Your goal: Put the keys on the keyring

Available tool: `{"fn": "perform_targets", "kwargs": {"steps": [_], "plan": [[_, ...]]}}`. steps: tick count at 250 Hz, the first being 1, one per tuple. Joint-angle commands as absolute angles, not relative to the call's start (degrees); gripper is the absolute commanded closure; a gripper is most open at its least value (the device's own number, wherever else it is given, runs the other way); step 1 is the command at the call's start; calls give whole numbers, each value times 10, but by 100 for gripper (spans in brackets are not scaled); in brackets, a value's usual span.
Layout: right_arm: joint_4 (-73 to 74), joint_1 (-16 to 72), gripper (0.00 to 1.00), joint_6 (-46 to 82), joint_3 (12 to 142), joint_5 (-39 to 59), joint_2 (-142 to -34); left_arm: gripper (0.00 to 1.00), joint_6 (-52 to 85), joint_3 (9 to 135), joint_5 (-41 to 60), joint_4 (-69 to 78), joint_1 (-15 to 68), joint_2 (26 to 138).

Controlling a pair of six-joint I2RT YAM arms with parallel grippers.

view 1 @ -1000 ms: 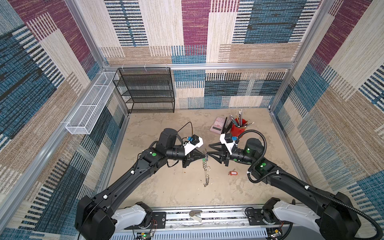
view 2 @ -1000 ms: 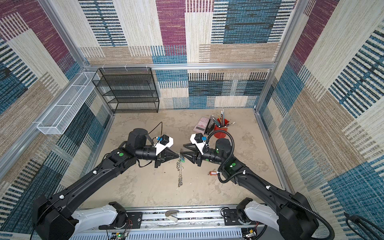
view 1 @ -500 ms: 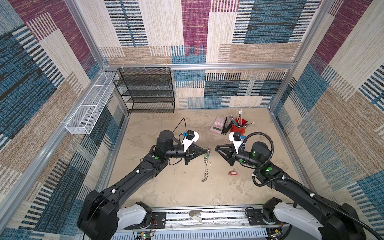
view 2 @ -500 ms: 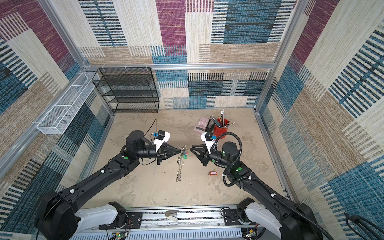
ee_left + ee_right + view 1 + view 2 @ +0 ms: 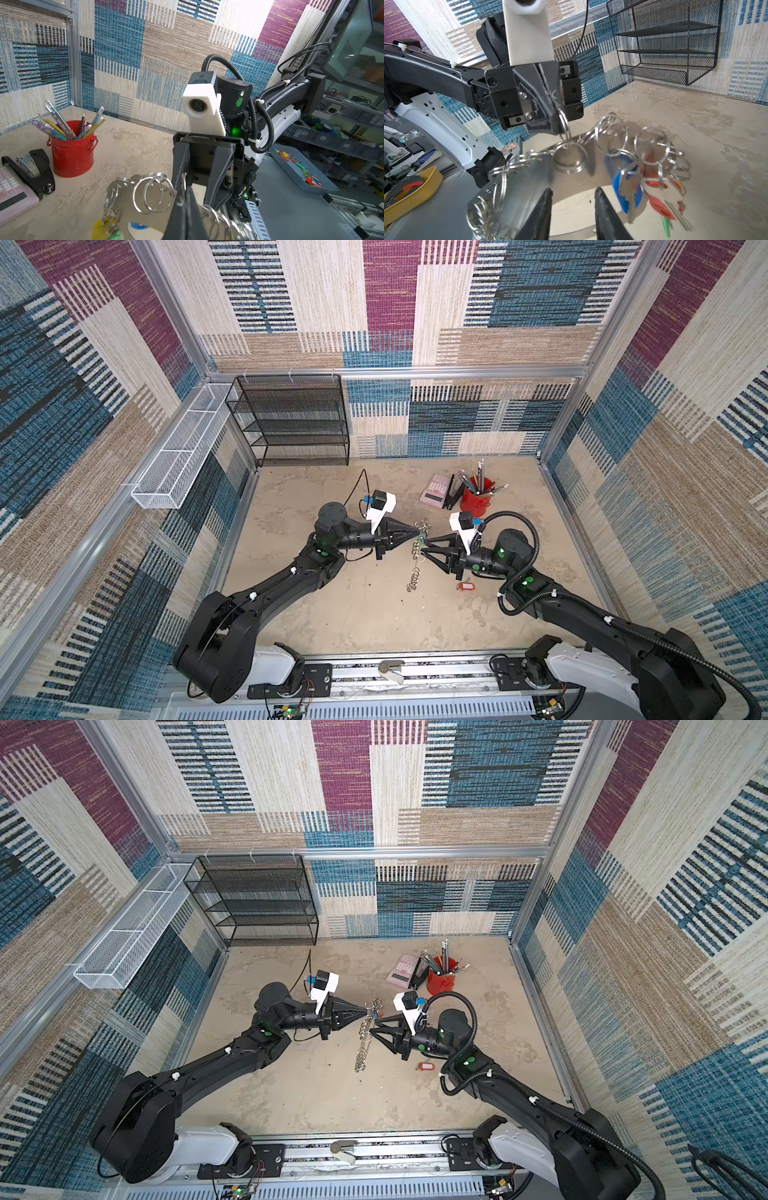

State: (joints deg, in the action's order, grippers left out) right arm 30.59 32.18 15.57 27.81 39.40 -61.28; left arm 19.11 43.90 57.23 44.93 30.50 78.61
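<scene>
The keyring (image 5: 529, 182) hung from the left gripper (image 5: 559, 128), whose jaws were closed on one split ring at the band's edge. Its grey band held its shape, and keys (image 5: 631, 187) with blue, red and green tags were bunched at one end. The right gripper (image 5: 572, 199) was just beside it, jaws apart and holding nothing. Below both grippers the table (image 5: 353, 614) was bare. Another red-tagged key (image 5: 465, 585) lay beside the right arm.

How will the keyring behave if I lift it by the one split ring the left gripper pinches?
Probably stiff: the keyring holds its curved shape below the left gripper, which is shut on one thin ring. It would likely swing, with the tagged keys dangling bunched together. That smooth wire ring may twist or slip in the pinch.
</scene>
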Motion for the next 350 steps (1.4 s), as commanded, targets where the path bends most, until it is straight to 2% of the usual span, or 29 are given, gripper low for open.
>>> {"fn": "perform_targets", "kwargs": {"steps": [1, 155, 285, 350], "plan": [[363, 323, 59, 176, 273, 394, -622, 100, 237, 436, 578, 536, 306, 793], [455, 322, 59, 228, 248, 348, -616, 100, 279, 423, 584, 586, 306, 812], [443, 323, 56, 220, 249, 295, -600, 100, 274, 415, 592, 581, 306, 808], [386, 314, 53, 202, 263, 277, -572, 100, 248, 409, 590, 556, 306, 791]]}}
